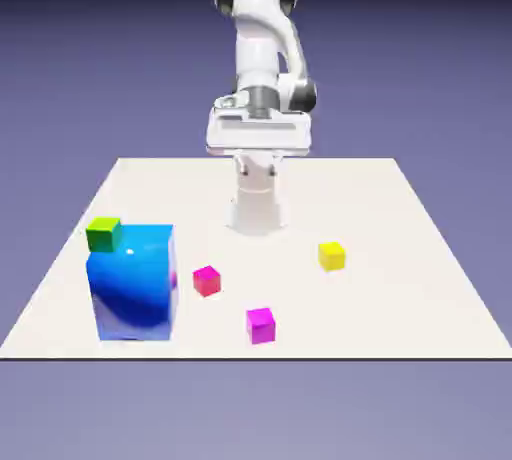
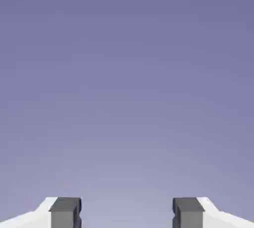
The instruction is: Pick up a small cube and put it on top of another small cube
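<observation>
- Pink, magenta and yellow small cubes lie on the white surface (image 1: 420,248), all well below and nearer than the tool (image 1: 258,134), which hangs high at the far middle, just in front of the arm's own base.
- Its fingers (image 2: 65,212) stand wide apart with only plain backdrop between them in the hand view; it has hold of nothing, and no cube shows in that view, so the hand looks to be pointing out over the scene and not down at it.
- The pink cube (image 1: 207,280) lies near and a little to the exterior view's left of the tool; the magenta cube (image 1: 261,325) lies almost straight toward the near edge, farthest off; the yellow cube (image 1: 332,256) lies to the exterior view's right.
- All three are apart from one another, none stacked yet.
- The coming move, as I judge it, calls for tipping the hand downward and dropping toward one of these.
- A big blue cube (image 1: 133,283) stands at the exterior view's left, just beside the pink cube, with a small green cube (image 1: 104,234) at its far left top corner; whether that one rests on it or sits behind it I cannot tell.
- The blue block may crowd a grasp on the pink cube; the yellow and magenta cubes have open room all round.
</observation>
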{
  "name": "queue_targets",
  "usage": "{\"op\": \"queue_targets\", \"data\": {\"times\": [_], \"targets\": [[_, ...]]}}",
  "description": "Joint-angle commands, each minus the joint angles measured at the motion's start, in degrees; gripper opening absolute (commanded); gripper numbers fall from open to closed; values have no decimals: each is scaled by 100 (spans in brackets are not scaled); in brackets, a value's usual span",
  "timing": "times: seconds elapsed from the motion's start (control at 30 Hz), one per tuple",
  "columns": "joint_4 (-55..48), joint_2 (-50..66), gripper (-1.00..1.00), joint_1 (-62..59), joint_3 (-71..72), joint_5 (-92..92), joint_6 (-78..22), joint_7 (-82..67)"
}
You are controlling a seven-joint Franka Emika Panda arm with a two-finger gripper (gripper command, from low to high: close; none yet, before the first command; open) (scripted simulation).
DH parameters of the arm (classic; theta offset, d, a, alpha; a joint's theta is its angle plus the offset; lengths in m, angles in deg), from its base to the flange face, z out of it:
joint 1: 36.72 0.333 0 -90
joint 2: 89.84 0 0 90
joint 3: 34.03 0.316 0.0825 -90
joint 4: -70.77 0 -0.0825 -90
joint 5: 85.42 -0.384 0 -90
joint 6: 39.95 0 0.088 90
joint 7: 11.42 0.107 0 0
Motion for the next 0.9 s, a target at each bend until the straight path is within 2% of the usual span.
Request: {"op": "queue_targets", "data": {"times": [0.0, 0.73, 0.8, 0.87], "targets": [[-82, 208, 0, 19, 117, -19, -244, 71], [-1873, 4776, 0, 426, 2699, -436, -5614, 1639], [-1896, 4836, 0, 432, 2733, -441, -5685, 1660], [-1693, 5145, 0, 529, 2639, -339, -5187, 1726]]}}
